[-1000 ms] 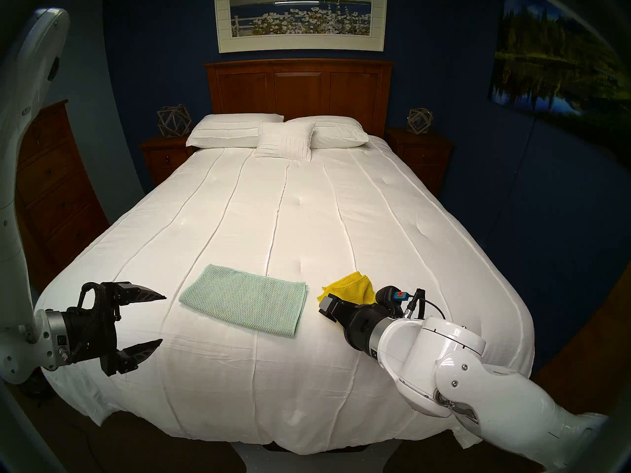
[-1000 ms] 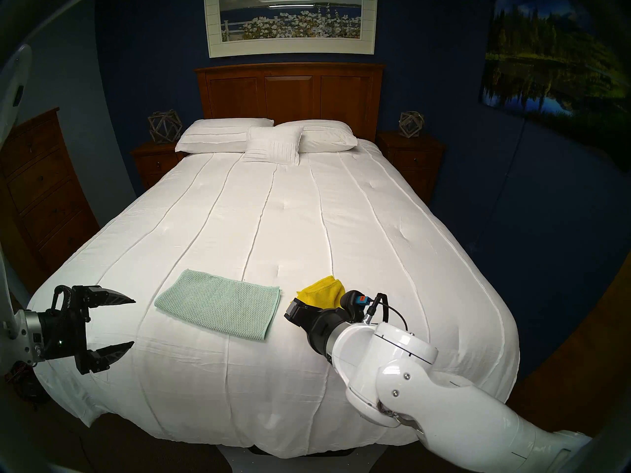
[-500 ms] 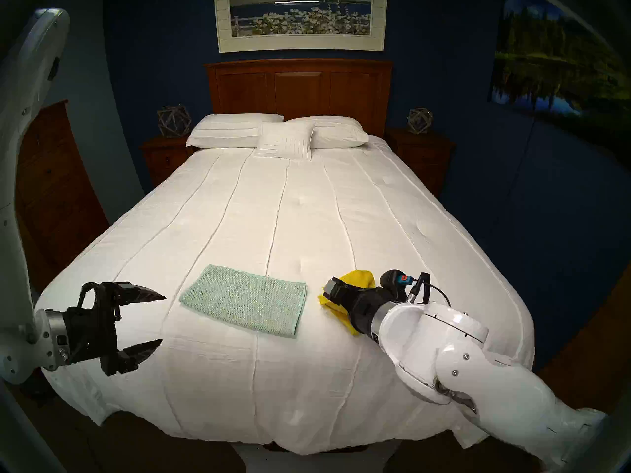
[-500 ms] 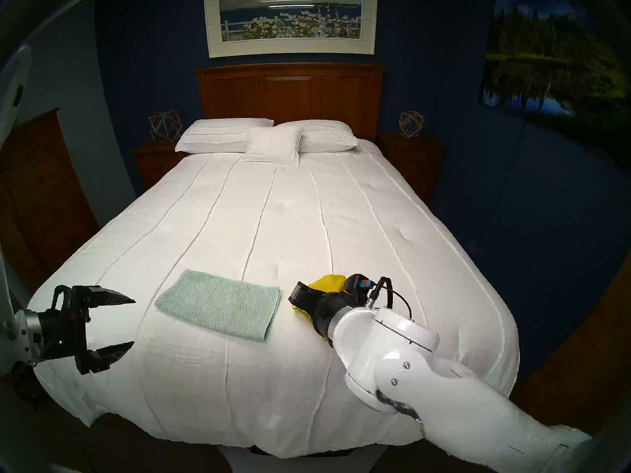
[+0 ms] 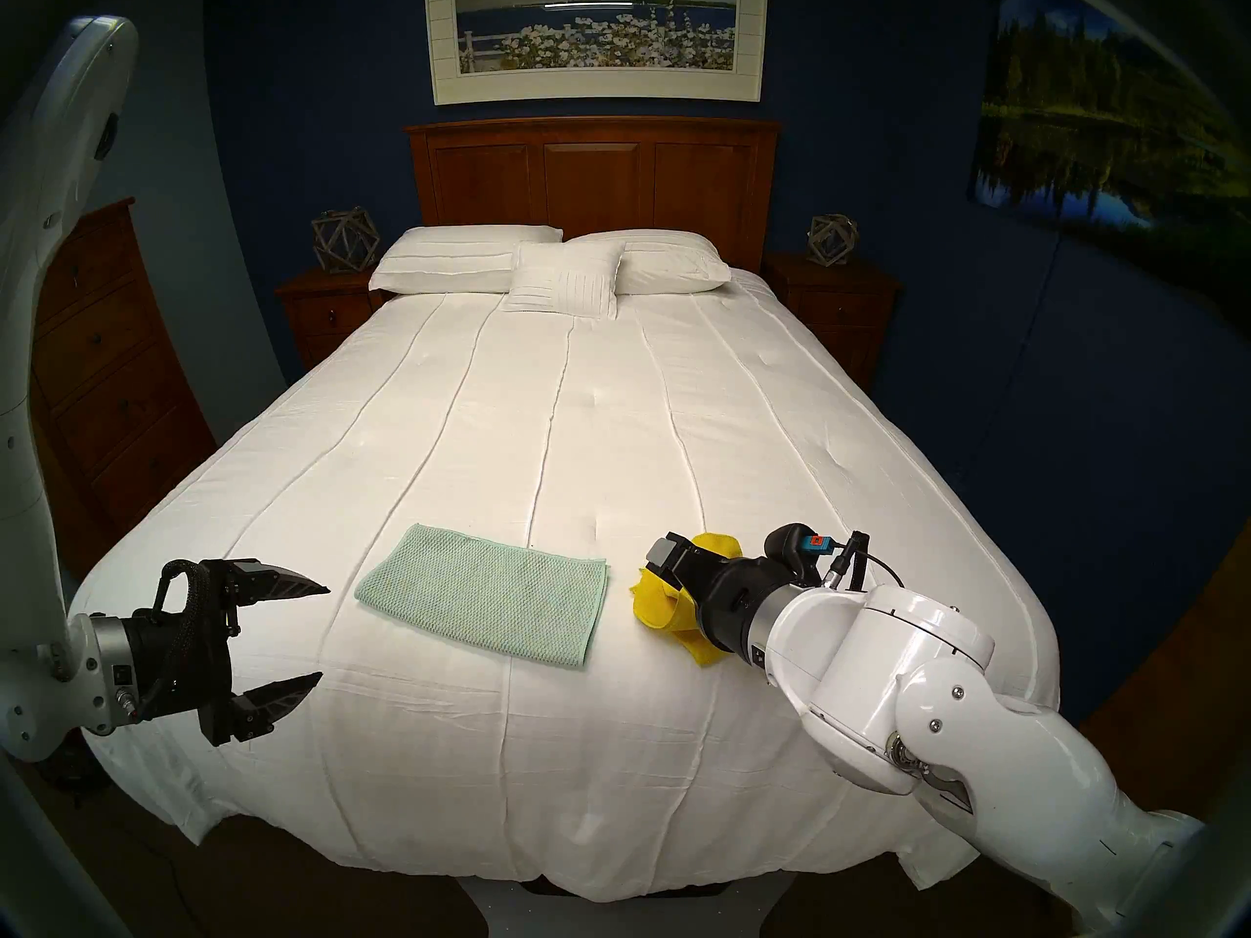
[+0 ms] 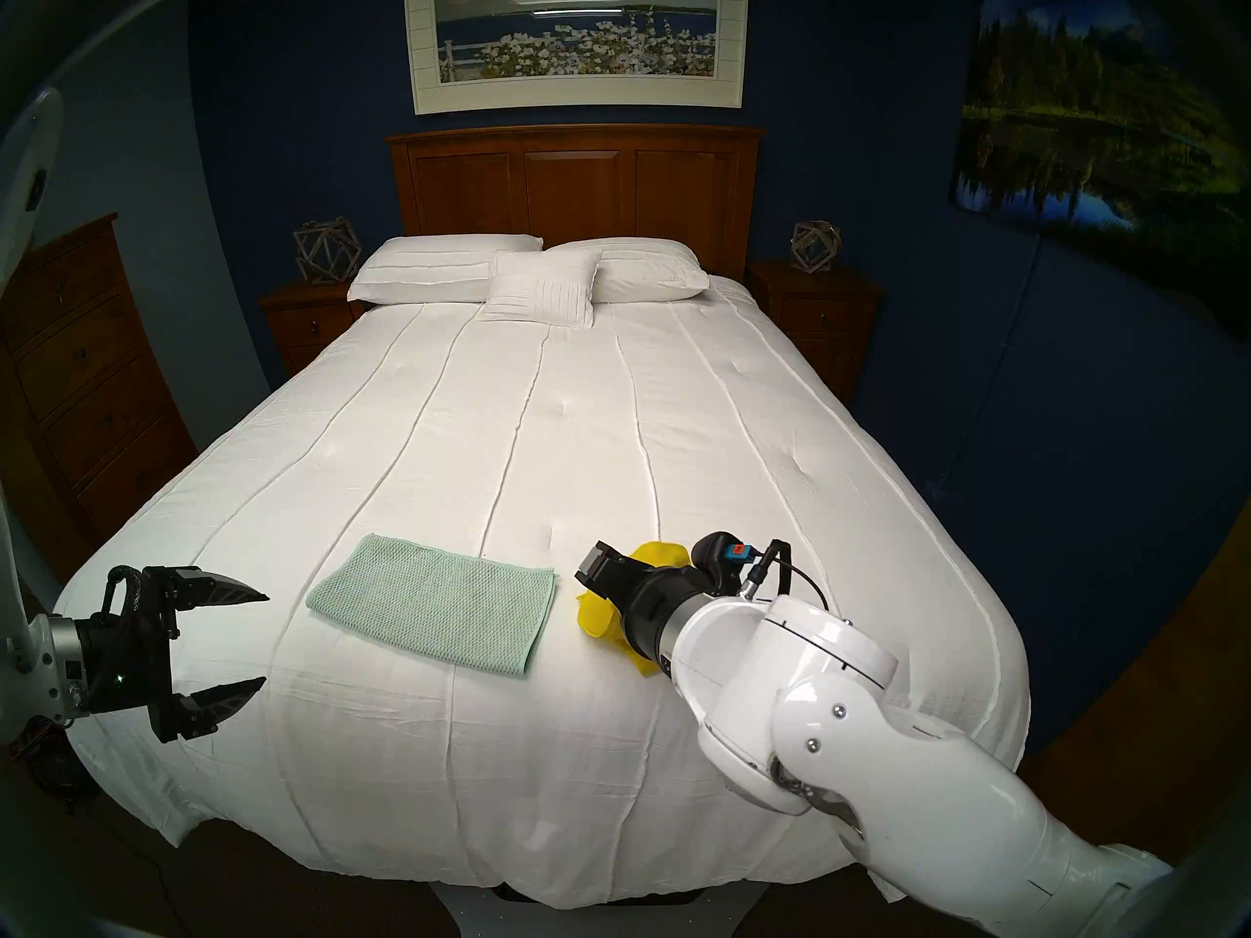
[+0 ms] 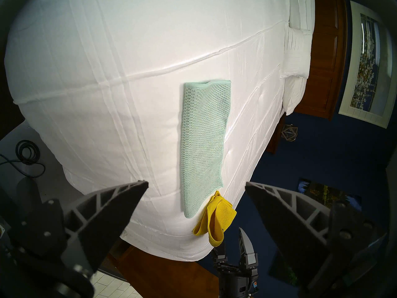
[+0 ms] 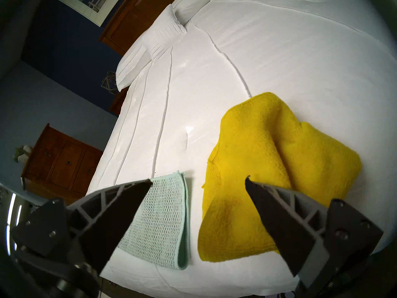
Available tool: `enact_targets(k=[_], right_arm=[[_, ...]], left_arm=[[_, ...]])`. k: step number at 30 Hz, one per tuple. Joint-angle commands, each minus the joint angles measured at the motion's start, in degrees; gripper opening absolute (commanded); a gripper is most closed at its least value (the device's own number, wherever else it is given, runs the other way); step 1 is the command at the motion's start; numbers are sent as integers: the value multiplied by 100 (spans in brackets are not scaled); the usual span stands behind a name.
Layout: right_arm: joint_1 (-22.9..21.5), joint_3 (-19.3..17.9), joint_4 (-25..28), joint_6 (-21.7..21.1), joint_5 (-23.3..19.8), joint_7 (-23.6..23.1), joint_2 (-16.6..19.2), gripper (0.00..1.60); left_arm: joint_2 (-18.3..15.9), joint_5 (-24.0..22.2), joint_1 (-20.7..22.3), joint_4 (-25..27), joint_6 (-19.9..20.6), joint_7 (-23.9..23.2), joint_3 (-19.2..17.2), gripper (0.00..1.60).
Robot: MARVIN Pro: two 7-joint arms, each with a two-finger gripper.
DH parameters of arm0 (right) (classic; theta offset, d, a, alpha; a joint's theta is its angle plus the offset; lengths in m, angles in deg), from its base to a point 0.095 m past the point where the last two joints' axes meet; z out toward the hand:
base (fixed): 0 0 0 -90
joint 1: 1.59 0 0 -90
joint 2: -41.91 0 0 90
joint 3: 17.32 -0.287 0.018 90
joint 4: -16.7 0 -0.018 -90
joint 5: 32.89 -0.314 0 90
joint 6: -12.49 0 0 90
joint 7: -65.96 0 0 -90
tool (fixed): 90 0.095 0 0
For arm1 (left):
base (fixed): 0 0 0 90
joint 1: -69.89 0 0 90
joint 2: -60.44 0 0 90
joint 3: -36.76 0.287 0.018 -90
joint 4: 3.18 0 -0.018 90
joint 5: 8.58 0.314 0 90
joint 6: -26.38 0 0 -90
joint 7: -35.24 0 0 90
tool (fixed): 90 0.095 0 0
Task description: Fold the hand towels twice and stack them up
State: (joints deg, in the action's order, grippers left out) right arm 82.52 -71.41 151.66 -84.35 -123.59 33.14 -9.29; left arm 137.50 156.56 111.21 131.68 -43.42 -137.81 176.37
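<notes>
— Well, start at the right fingers (image 8: 279, 215). Clamped on anything?

— No. Spread wide in the right wrist view, nothing between. Right gripper (image 8: 198, 179) poised just above the yellow towel (image 8: 268, 151), one tip overlapping its edge; touching or not, cannot tell.

— Same from the head views?

— Hardly. From there, only the gripper's back, fingertips hidden behind its own body, yellow peeking out on both sides. Takes the left wrist view to show both right fingers apart from the side, with a loop of yellow just by one tip.

— And the left fingers (image 7: 111, 209)?

— Released too, wide apart, empty. Left gripper (image 5: 325, 632) hanging over the near left corner of the bed (image 5: 575, 442), well apart from both towels.

— Then outward. Towels where?

— Yellow bunched in loose folds near the foot of the bed, right of centre. Green towel (image 5: 484, 601) just beside it on the left, flat, doubled into a long rectangle; layered edge plain in the right wrist view, barely visible from the head. Apart, not stacked.

— Farther out?

— Pillows (image 5: 467, 260) at the far end against the headboard (image 5: 592, 172); seen whole from the head, clipped at the frame edge in both wrist views.
</notes>
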Motion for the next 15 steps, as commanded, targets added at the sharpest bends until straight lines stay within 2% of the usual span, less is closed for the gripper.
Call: enact_targets(k=[1, 15], right_arm=[[-30, -18, 139, -3, 33, -36, 10, 160], [-26, -20, 140, -3, 38, -38, 9, 160]], left_arm=[[-13, -14, 23, 4, -4, -30, -2, 160], [-13, -14, 23, 4, -4, -30, -2, 160]])
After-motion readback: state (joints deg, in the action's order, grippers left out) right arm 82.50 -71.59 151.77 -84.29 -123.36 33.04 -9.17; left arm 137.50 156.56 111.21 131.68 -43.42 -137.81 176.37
